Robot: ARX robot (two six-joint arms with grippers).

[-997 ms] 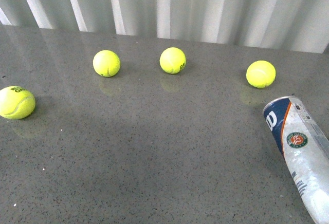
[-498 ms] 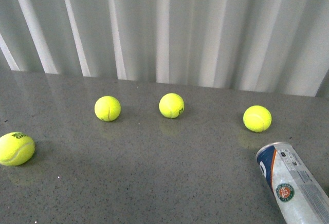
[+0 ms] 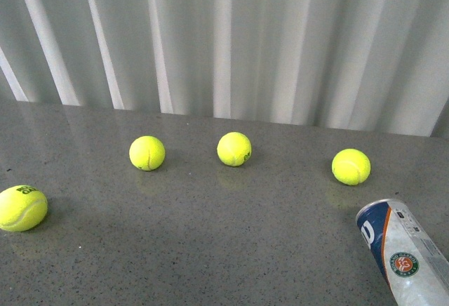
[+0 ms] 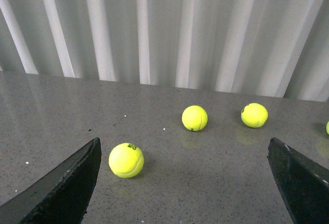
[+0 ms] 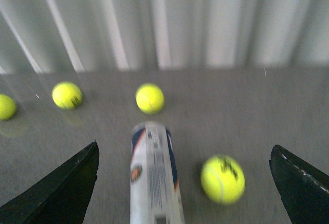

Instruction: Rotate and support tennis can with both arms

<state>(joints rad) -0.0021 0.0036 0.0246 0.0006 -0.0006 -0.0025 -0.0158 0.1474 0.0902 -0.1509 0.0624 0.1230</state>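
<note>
Tennis can (image 3: 407, 258) front right on table (image 3: 210, 250), tennis balls (image 3: 234, 149) behind, leftward

the left arm's black, pointed-fingered gripper (image 4: 183, 143) has its jaws spread wide, the two dark fingers (image 4: 67, 183) far apart with nothing between them. the right arm's black gripper (image 5: 184, 147) is spread just as wide, gripping nothing.

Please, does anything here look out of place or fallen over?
Yes. The can lies on its side at the right of the table, not upright, and yellow balls lie scattered loose across the surface rather than in it.
</note>
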